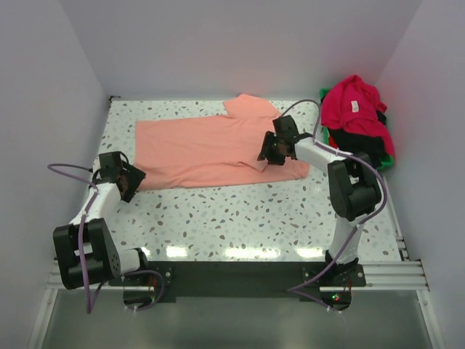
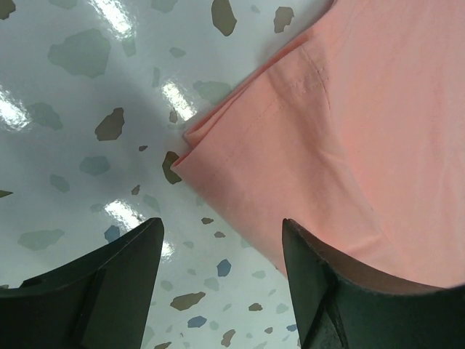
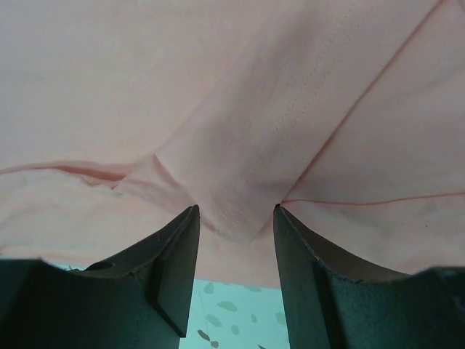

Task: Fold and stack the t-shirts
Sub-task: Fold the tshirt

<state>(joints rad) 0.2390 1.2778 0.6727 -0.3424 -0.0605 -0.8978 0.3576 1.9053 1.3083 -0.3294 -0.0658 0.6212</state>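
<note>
You barely see the black t-shirt (image 1: 363, 147), buried under the crimson t-shirt (image 1: 349, 116) at the table's (image 1: 240, 218) far right corner; that white label (image 1: 355, 106) is too small to read.

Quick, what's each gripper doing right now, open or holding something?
Left gripper: open, holding nothing, beside the pink t-shirt's corner.
Right gripper: open, over the pink t-shirt, gripping nothing.

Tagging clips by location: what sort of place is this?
Probably a lab test cell: plain white walls enclose a speckled table, with left arm and right arm mounted on a metal rail.
</note>
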